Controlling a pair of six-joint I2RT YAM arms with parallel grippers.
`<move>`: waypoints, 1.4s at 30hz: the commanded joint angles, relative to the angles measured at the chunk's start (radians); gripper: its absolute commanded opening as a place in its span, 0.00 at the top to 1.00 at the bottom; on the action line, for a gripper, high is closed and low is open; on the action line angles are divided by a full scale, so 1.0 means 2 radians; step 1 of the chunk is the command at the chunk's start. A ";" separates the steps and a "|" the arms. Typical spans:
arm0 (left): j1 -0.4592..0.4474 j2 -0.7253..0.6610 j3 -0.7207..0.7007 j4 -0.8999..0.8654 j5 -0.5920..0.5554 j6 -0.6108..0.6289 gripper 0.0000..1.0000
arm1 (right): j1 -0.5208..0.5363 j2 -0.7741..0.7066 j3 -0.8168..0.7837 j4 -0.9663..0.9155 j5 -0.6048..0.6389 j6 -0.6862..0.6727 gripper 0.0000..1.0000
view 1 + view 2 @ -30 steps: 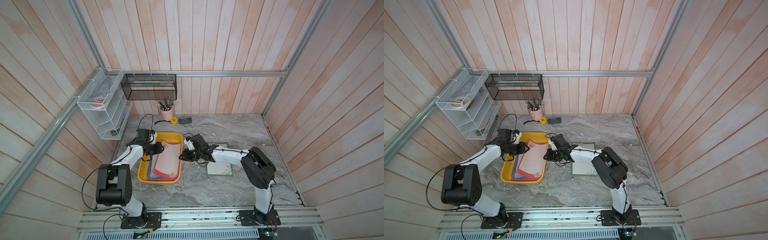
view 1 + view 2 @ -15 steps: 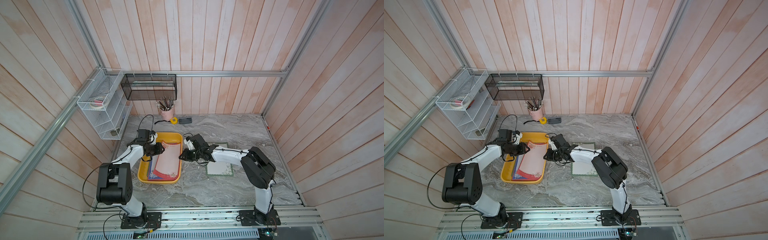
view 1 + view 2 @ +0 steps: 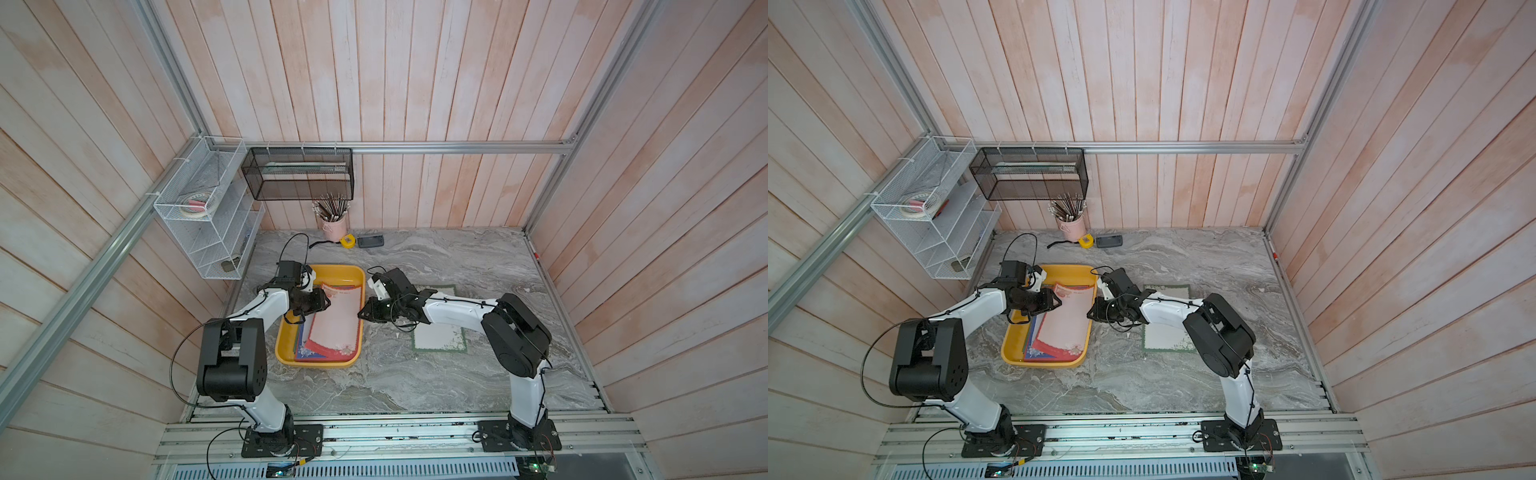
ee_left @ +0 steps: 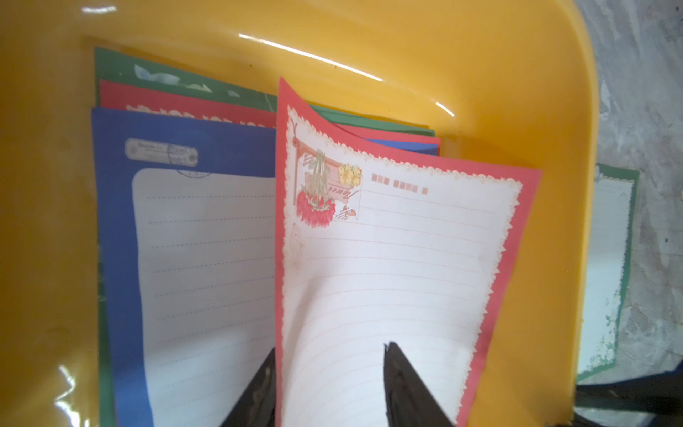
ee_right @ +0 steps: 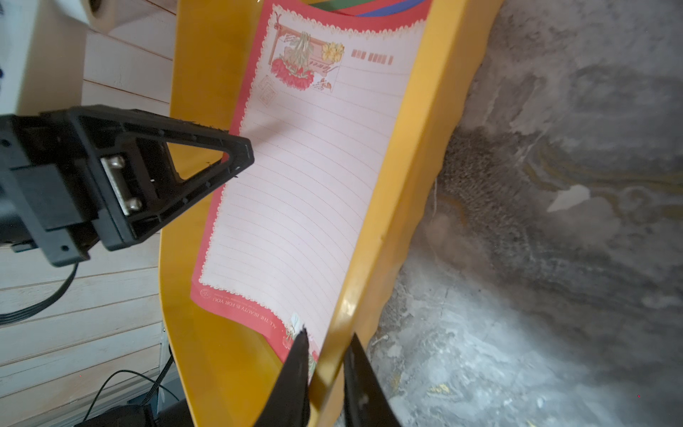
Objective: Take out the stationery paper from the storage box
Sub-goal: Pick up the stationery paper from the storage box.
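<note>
The table top (image 3: 457,266) under me is grey with marble-like veining, matt and scuffed. On it sits the storage box (image 3: 345,275), a shallow, glossy yellow plastic tray with rounded corners and low walls. Most of the stationery paper lies inside it, as a fanned stack of thin ruled sheets with green, red and blue borders. The top one, the red-bordered sheet (image 3: 336,320), has a pale pink ruled centre, a scalloped inner edge and a flower print in one corner. It bows upward, with one long edge lifted and the other leaning on the box wall nearest my right arm. Below it a blue-bordered sheet (image 4: 207,258) lies flat. One green-bordered sheet (image 3: 436,337) is out on the table just beside the box.

Both my arms reach low and forward, angled in toward the box from either side. My left gripper (image 4: 330,349) is over the box with its black triangular fingers apart. The raised edge of the red-bordered sheet runs between them, unpinched. My right gripper (image 5: 329,332) is clamped on the box wall, one finger inside and one outside. The inner finger touches a corner of the red-bordered sheet, and I cannot tell whether that corner is caught too.

My right forearm covers part of the green-bordered sheet in both top views. The lower sheets show only their edges.
</note>
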 commanded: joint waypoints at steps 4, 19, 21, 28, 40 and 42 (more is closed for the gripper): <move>-0.002 0.004 0.007 -0.005 -0.001 0.001 0.58 | -0.004 0.006 0.006 0.005 0.004 0.001 0.80; -0.004 0.032 0.013 -0.011 0.010 0.001 0.52 | -0.003 0.007 0.005 0.013 0.004 0.006 0.81; -0.004 0.038 0.014 -0.011 0.010 0.000 0.53 | -0.004 0.007 0.005 0.013 0.004 0.006 0.81; -0.004 0.043 0.016 -0.011 0.012 0.001 0.68 | -0.003 0.007 0.003 0.014 0.003 0.007 0.81; 0.001 0.033 0.011 0.007 0.059 -0.016 0.62 | -0.004 0.009 0.003 0.016 0.000 0.008 0.81; 0.000 0.034 0.010 0.010 0.068 -0.019 0.61 | -0.004 0.009 0.004 0.017 0.000 0.008 0.81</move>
